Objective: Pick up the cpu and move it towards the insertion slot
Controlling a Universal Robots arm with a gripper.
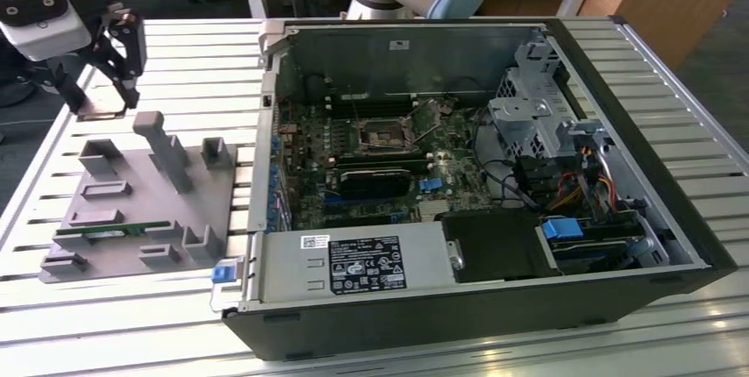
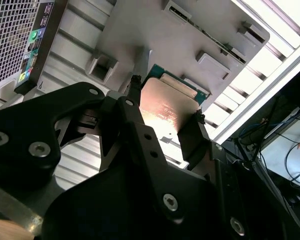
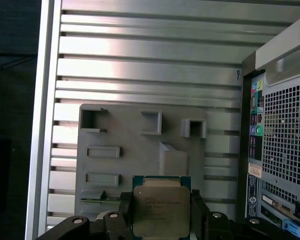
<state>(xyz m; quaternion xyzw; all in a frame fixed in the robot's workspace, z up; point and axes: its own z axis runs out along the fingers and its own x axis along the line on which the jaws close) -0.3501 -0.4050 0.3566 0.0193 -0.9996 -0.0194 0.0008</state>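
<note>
The cpu [image 3: 161, 207], a thin square chip with a silver-grey top and green edge, sits clamped between my two black fingers in both wrist views. My gripper [image 3: 161, 214] is shut on it, lifted above the grey fixture plate [image 3: 140, 150]. In the second wrist view the cpu [image 2: 166, 109] tilts between the fingertips of the gripper [image 2: 166, 100]. In the exterior view the gripper [image 1: 103, 105] hangs at the far left, above the plate's back edge. The insertion slot [image 1: 381, 136], a silvery square socket, lies on the motherboard inside the open computer case, well to the exterior view's right of the gripper.
The grey fixture plate [image 1: 140, 210] carries raised blocks and a green memory stick [image 1: 111, 230]. The open computer case [image 1: 655, 158] has tall walls around the motherboard, a drive cage and cables on the exterior view's right. All of it rests on a slatted metal table [image 1: 175, 44].
</note>
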